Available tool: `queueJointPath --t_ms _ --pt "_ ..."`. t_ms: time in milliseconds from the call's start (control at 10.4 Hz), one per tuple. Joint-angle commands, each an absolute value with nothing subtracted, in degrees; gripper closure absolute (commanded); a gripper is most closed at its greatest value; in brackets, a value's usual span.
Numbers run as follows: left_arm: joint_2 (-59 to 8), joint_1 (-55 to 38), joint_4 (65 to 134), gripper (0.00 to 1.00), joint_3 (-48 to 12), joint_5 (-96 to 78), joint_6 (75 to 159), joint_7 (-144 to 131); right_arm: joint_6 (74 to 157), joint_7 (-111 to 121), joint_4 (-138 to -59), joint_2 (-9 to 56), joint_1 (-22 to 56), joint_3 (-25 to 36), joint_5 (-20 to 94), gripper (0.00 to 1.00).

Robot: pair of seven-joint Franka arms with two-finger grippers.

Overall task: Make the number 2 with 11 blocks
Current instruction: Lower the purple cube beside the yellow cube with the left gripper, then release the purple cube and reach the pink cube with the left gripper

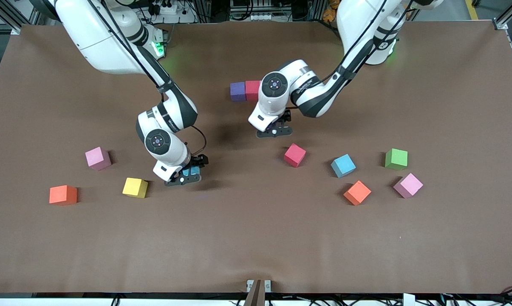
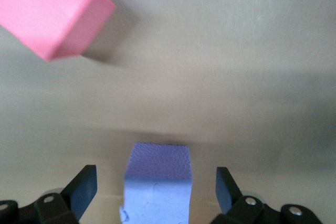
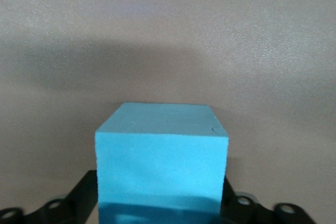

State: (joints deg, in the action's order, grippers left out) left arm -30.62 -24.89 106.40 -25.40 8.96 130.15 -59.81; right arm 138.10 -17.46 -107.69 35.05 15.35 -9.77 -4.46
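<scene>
Foam-like cubes: matte, sharp-edged, same-sized; most lie scattered on the brown table (image 1: 256, 238), not yet used.
Number 2: barely begun, I judge; a purple cube (image 1: 237, 92) and a red cube (image 1: 253, 90) touch side by side, at twelve o'clock from the table's middle.
Left gripper (image 1: 275, 131): at five o'clock from that pair; fingers spread, straddling a lavender cube (image 2: 157, 182) without touching it.
Right gripper (image 1: 188, 176): at eight o'clock from the left gripper; fingers spread around a light blue cube (image 3: 161, 156), probably bound for the digit.
</scene>
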Motion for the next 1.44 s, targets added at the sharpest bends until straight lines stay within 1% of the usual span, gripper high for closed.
queueJointPath --t_ms 0,192,288,383,575,767,958,1246,1342 --pt "-27.07 -20.59 107.05 0.0 -25.58 11.07 128.14 -59.33 138.52 -17.67 -109.42 33.31 14.41 -10.28 -4.04 1.0" --pt "-25.67 -17.94 106.88 0.0 -25.75 11.07 127.62 -60.11 138.52 -17.67 -109.34 32.88 14.41 -10.28 -4.04 1.0" --pt "-24.88 -17.49 106.79 0.0 -25.58 10.9 124.83 -60.29 138.43 -17.4 -109.34 32.7 14.41 -10.28 -4.04 1.0" --pt "-24.79 -16.45 106.7 0.0 -24.97 10.2 123.41 -60.29 138.43 -16.79 -109.34 32.43 14.5 -10.28 -4.04 1.0" --pt "-26.1 -14.33 106.88 0.0 -25.05 10.11 123.4 -64.65 138.34 -13.65 -109.42 31.82 14.94 -10.37 -4.13 1.0" --pt "-27.15 -14.85 106.53 0.0 -25.05 10.02 123.83 -76.75 137.73 -5.23 -109.6 30.33 15.03 -10.89 -4.04 1.0" --pt "-30.22 -15.03 103.64 0.0 -25.05 10.46 124.01 -86.62 136.93 3.82 -109.43 29.97 14.94 -11.16 -4.13 1.0" --pt "-31.46 -14.86 103.71 0.0 -24.87 11.07 126.2 -88.86 134.14 19.37 -109.95 26.03 14.33 -11.16 -4.13 1.0" --pt "-31.73 -14.77 103.8 0.0 -24.79 11.07 127.52 -88.86 133.95 23.16 -109.86 25.67 14.5 -11.16 -4.13 1.0"
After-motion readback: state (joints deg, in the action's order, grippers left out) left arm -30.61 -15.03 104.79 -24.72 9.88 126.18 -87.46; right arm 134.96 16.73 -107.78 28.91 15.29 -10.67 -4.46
